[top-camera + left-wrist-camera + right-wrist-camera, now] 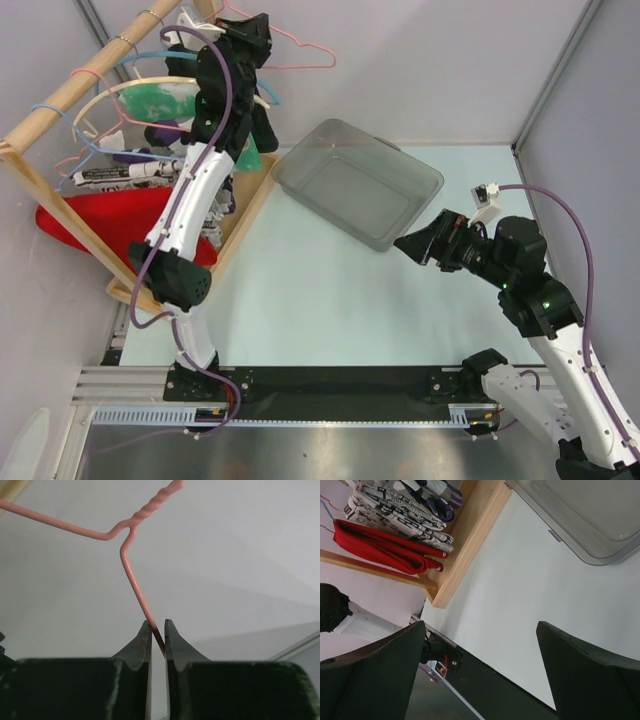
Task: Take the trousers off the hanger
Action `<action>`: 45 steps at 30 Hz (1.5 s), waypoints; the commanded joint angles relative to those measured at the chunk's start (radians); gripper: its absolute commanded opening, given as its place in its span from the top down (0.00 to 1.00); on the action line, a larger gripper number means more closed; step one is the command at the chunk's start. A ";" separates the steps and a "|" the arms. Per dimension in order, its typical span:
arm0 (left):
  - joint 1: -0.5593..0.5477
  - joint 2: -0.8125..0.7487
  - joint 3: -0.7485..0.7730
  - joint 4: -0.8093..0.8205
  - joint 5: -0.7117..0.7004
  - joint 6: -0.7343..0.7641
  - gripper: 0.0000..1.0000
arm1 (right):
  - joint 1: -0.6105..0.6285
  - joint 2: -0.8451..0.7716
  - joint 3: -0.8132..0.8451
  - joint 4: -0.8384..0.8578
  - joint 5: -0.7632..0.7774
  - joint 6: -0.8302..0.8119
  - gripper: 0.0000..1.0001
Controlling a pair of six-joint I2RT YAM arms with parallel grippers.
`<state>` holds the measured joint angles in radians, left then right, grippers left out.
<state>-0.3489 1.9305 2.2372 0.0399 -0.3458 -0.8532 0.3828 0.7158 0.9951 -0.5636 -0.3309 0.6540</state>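
The hanger [318,50] is thin pink wire, lifted off to the right of the wooden rail. My left gripper [258,32] is raised at the top of the rack and is shut on the hanger. In the left wrist view the pink wire [131,570] runs down from its twisted neck into the narrow gap of my left gripper [158,625]. The trousers are hidden from every view. My right gripper [405,243] hovers above the table near the bin, jaws wide open. The right wrist view shows nothing between the jaws of my right gripper [480,625].
A clear grey bin [360,185] sits mid-table. The wooden rack [60,100] on the left carries a blue wire hanger [60,105], a cream hanger [150,85], patterned garments [125,172] and a red cloth [100,225]. Its wooden base [470,535] borders the white table.
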 commanded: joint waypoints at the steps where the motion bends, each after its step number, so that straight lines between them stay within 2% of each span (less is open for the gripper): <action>1: -0.018 -0.172 -0.053 0.132 0.100 -0.004 1.00 | 0.005 -0.012 0.054 0.016 -0.007 -0.019 0.00; 7: -0.053 -0.287 -0.207 0.140 0.186 -0.084 1.00 | 0.008 0.008 0.073 -0.013 -0.016 -0.060 0.00; 12: -0.087 -0.364 -0.339 0.170 0.333 -0.112 1.00 | 0.021 0.045 0.120 -0.086 0.010 -0.128 0.00; 20: -0.163 -0.542 -0.568 0.209 0.458 -0.066 1.00 | 0.050 0.089 0.194 -0.176 0.122 -0.197 0.00; 24: -0.188 -0.602 -0.622 0.209 0.568 -0.061 1.00 | 0.068 0.135 0.241 -0.196 0.147 -0.212 0.00; 29: -0.249 -0.692 -0.732 0.218 0.634 -0.027 1.00 | 0.071 0.192 0.353 -0.177 0.070 -0.152 0.00; 33: -0.260 -0.761 -0.815 0.239 0.721 -0.066 1.00 | 0.077 0.270 0.474 -0.187 -0.005 -0.128 0.00; 40: -0.300 -0.853 -0.887 0.247 0.872 -0.083 1.00 | 0.102 0.358 0.524 0.013 -0.141 0.018 0.00; 43: -0.311 -0.878 -0.896 0.265 0.933 -0.069 1.00 | 0.113 0.392 0.534 0.100 -0.125 0.133 0.02; 45: -0.311 -0.892 -0.906 0.267 0.996 -0.040 1.00 | 0.129 0.410 0.524 0.178 -0.074 0.245 0.07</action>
<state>-0.6487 1.1191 1.3178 0.0906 0.4988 -0.9787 0.4881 1.1049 1.4872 -0.5648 -0.4160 0.7006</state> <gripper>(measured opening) 0.122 0.963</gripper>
